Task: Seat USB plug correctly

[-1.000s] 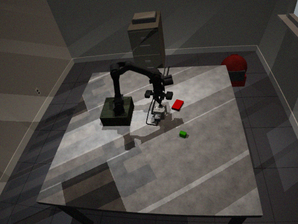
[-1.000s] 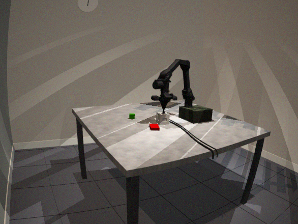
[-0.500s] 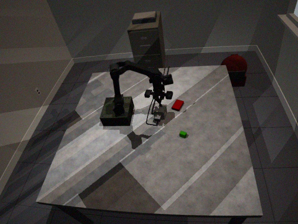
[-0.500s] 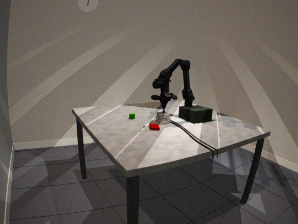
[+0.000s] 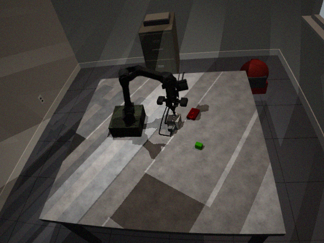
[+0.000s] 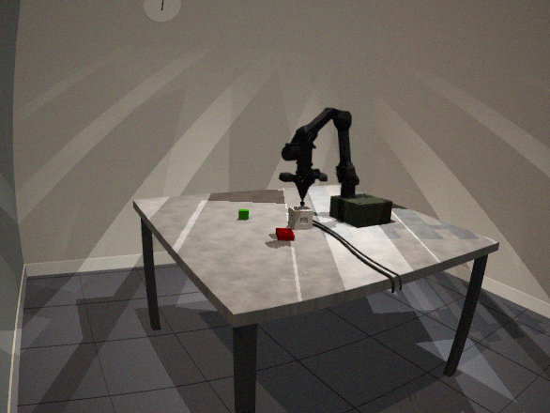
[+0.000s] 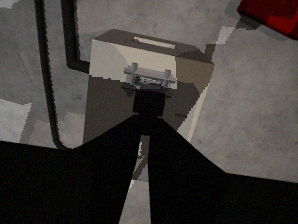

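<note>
Because extraction demands firm grip, the jaws (image 5: 174, 114) (image 6: 302, 203) are clamping the USB plug (image 7: 148, 102) above the power cube (image 5: 178, 120) (image 6: 300, 219) (image 7: 111, 62).

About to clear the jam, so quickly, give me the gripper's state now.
Gripper: closed, holding the USB plug over the power cube.

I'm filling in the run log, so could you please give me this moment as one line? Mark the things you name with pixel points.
pincer (image 5: 174, 114) (image 6: 302, 203) (image 7: 146, 125): shut on black plug (image 7: 149, 102) | plug: over power cube (image 5: 173, 121) (image 6: 300, 219) (image 7: 107, 65) | release: not yet done
</note>
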`<state>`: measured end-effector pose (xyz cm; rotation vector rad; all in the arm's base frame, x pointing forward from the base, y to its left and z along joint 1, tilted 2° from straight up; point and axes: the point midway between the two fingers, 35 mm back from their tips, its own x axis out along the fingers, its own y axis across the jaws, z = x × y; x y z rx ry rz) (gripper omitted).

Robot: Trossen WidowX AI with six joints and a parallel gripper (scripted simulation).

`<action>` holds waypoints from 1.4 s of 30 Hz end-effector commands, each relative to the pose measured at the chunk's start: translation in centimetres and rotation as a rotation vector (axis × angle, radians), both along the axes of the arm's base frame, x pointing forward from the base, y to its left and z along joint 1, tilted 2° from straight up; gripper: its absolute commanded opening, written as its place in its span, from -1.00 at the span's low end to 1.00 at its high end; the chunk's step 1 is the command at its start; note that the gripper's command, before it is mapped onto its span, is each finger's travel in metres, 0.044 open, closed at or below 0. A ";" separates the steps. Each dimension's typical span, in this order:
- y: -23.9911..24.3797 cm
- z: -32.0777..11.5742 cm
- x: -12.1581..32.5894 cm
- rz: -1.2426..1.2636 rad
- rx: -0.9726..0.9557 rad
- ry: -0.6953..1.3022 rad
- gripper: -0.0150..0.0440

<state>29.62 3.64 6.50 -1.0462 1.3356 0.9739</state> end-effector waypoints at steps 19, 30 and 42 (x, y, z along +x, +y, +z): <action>0.1 1.6 0.1 -0.001 0.000 -0.003 -0.49; 0.1 1.4 0.0 -0.161 0.003 -0.007 -0.49; 0.1 1.3 0.0 -0.482 0.009 -0.020 -0.49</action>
